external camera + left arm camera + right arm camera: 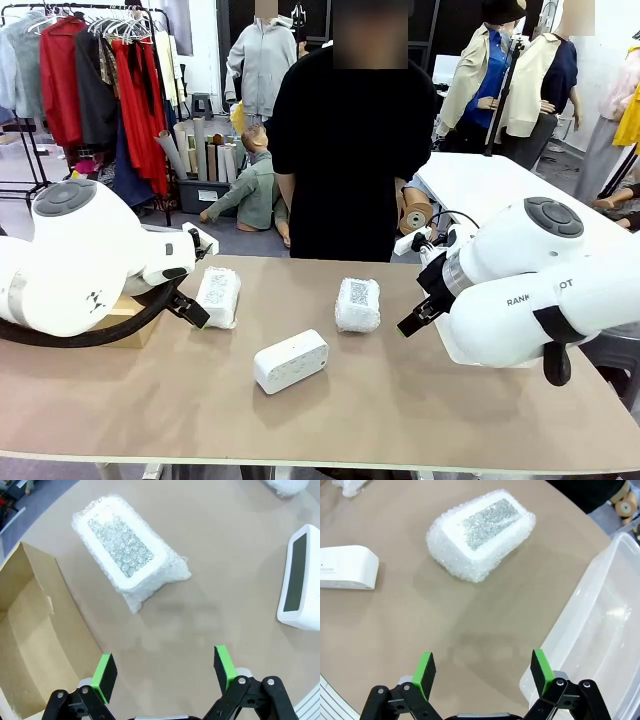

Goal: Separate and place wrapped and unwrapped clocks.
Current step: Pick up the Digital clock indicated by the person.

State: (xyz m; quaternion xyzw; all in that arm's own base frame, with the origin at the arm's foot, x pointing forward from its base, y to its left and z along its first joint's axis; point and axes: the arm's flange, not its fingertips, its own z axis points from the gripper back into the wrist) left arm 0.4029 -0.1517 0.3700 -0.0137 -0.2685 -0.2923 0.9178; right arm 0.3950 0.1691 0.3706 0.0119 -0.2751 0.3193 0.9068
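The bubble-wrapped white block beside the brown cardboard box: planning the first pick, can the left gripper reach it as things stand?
Probably yes. The left gripper hangs open just short of the bubble-wrapped white block, with nothing between them; the brown cardboard box sits to one side.

Front view across table [400,410]; wrist views downward, sharing unwrapped clock [301,577]

The bare clock [290,361] lies on the surface [420,410]; the left wrapped clock [218,296] lies behind-left of it, the right wrapped clock [357,304] behind-right, the box [35,630] farther left, the tub [580,610] farther right
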